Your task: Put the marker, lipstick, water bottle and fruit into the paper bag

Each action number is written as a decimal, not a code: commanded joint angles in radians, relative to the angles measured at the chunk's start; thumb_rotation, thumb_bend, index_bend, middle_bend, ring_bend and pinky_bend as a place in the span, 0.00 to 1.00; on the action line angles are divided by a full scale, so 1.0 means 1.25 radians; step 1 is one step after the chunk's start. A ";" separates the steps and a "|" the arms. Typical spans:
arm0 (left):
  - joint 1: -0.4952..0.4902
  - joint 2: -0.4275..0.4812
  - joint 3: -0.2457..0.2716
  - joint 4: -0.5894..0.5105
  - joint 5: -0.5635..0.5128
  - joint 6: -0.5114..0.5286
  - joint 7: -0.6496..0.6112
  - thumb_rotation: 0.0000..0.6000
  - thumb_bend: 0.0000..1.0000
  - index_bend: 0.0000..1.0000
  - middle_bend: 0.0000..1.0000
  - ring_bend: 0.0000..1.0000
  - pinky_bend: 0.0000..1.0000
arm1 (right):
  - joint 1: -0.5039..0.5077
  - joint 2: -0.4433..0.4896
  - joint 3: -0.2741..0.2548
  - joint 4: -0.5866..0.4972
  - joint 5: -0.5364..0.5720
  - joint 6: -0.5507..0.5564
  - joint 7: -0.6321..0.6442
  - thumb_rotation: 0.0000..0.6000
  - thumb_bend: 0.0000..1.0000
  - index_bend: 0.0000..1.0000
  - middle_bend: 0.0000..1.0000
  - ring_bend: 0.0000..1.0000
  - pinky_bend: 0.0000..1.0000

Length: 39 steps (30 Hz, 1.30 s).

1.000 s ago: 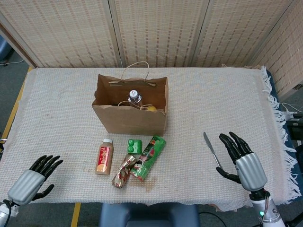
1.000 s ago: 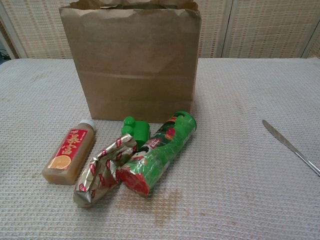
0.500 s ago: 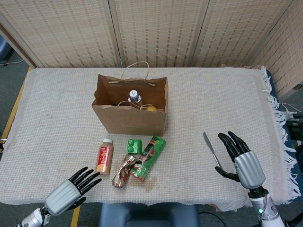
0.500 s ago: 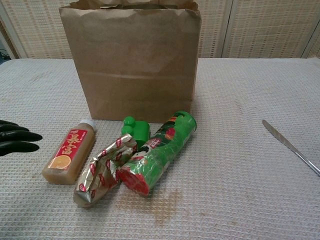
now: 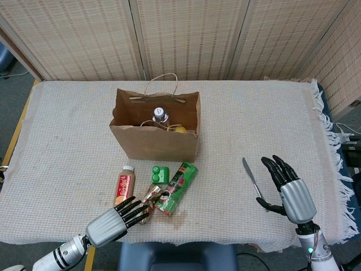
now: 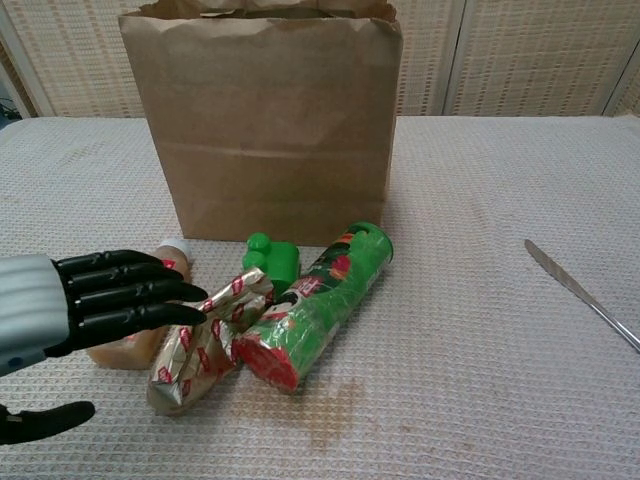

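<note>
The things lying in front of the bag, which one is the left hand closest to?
The gold and red foil packet: the left hand has its fingers over its lower half, whereas the green can lies further right.

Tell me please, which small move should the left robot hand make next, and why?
Probably reach on for the foil snack pack: the left robot hand hangs open by the juice bottle and foil snack pack. The paper bag already shows a water bottle and yellow fruit.

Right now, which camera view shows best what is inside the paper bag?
The head view. It looks down into the open paper bag, where the water bottle cap and a yellow fruit show. The chest view shows only the bag's closed front wall; the contents are hidden there.
</note>
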 commanded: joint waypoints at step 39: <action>-0.145 -0.143 -0.123 0.057 -0.323 -0.185 0.187 1.00 0.36 0.00 0.00 0.00 0.09 | -0.013 0.012 0.027 -0.020 0.013 -0.044 0.041 1.00 0.03 0.00 0.10 0.04 0.17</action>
